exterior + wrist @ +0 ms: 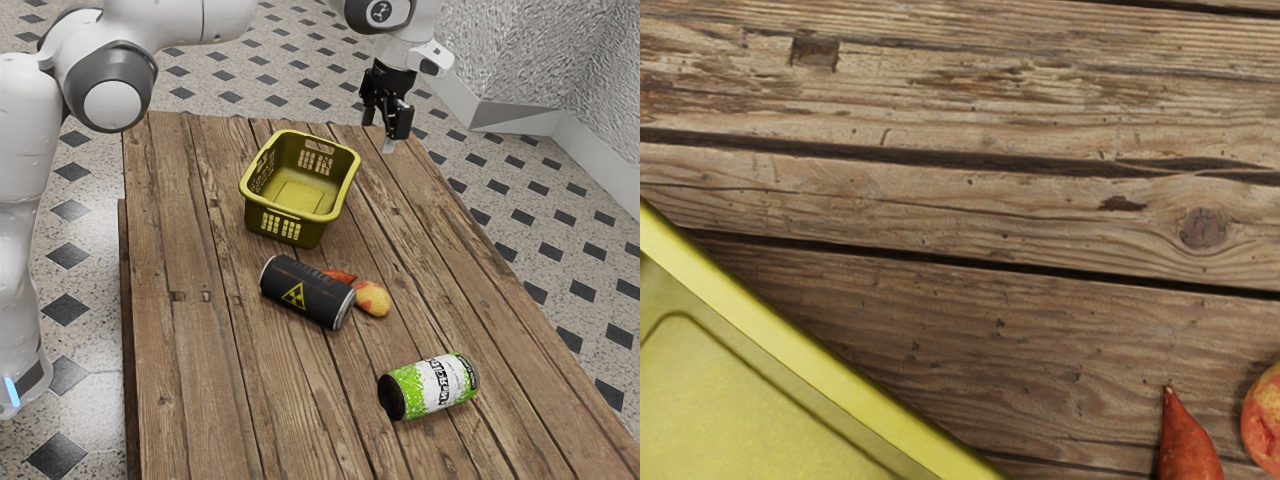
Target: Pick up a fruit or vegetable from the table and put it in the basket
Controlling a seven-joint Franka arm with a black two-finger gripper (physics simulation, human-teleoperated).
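Now the black two-finger gripper [379,134] hangs open and empty, well apart from the tapered orange-red vegetable [341,276] and rounded red-and-yellow produce [373,299], both lying on the wooden table [200,400] beside a black can [310,300].

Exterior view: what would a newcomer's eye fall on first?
Probably the bright yellow basket, standing beyond the two cans. Next, the black can lying between basket and camera, its yellow warning triangle showing, then the green-and-white can lying closer still.

1 bskt [308,233], 2 cans [306,292], 2 fruit/veg [373,299]
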